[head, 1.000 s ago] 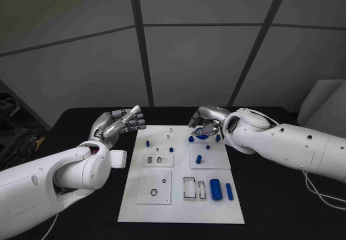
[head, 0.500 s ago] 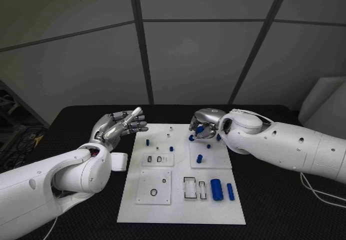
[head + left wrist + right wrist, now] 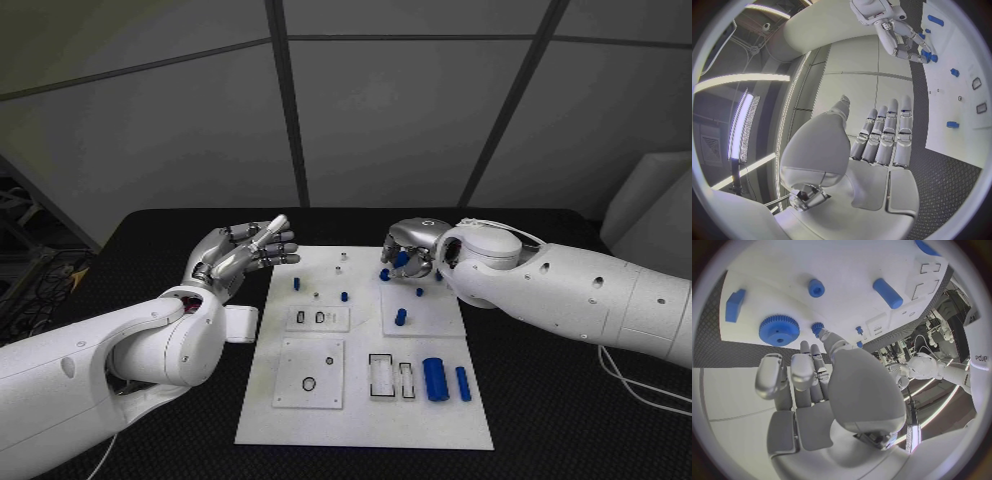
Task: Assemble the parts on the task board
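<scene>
right hand [image 3: 408, 250]: fingers curled by the gear [image 3: 779, 329], grip unclear | left hand [image 3: 242, 251]: open, empty | you'll want slow, square alignment

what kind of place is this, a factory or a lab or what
Probably a robotics lab or test cell: a white task board with small blue parts lies on a black table, plain grey panel walls stand behind, and cables trail off the table's edge.
</scene>
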You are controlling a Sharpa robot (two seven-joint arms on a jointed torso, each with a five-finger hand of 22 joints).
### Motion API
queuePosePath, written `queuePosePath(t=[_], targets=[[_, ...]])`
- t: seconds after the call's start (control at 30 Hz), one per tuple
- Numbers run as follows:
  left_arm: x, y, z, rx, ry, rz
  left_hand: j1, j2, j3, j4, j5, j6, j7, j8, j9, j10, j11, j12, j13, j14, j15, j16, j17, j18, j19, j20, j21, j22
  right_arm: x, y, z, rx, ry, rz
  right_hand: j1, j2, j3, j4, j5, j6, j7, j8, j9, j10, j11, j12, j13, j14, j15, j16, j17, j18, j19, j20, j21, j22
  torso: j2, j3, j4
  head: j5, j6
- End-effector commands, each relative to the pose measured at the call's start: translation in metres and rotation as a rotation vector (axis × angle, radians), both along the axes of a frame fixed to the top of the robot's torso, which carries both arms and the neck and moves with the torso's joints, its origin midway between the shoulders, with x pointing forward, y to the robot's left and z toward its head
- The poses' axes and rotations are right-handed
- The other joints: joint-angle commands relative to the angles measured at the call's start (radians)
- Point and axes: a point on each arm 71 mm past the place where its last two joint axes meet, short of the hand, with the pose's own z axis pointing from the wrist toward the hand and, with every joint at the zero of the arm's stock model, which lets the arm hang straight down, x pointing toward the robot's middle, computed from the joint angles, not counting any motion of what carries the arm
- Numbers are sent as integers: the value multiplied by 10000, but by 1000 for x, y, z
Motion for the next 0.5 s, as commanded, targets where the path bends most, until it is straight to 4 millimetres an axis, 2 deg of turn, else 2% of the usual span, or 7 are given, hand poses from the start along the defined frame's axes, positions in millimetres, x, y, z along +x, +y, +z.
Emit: queuePosePath(t=[0.03, 0.1, 0.5], targets=[[-1, -2, 2, 12, -131, -198, 80, 41, 10, -37, -23, 30, 97, -69, -15, 16, 57, -61, -16, -5, 46, -35, 12, -68, 53, -3, 30, 10, 1, 2, -1, -243, 134, 27, -13, -8, 115, 3, 50, 91, 6, 8, 10, 104, -17, 55, 2, 337, 25, 118, 116, -182, 112, -12, 89, 105, 35, 2, 5, 12, 2], [0, -2, 2, 13, -130, -204, 80, 41, 10, -37, -23, 30, 97, -69, -15, 16, 57, -61, -16, -5, 46, -35, 12, -68, 53, -3, 30, 10, 2, 3, -1, -240, 181, 52, -12, -5, 147, 7, 54, 101, 4, 8, 10, 125, -21, 58, 1, 337, 23, 156, 153, -188, 129, -13, 112, 142, 41, 10, 7, 16, -3], [1, -4, 1, -2, -113, -253, 82, 42, 3, -55, -23, 23, 104, -87, -20, 5, 63, -85, -17, -13, 52, -56, 15, -72, 43, -1, 27, 10, 6, 7, -4, -208, 387, 124, -15, 9, 477, 40, 151, 159, 2, 0, 8, 278, -36, 48, -23, 331, 16, 472, 446, -232, 232, -20, 289, 421, 68, -2, 16, -11, -31]])
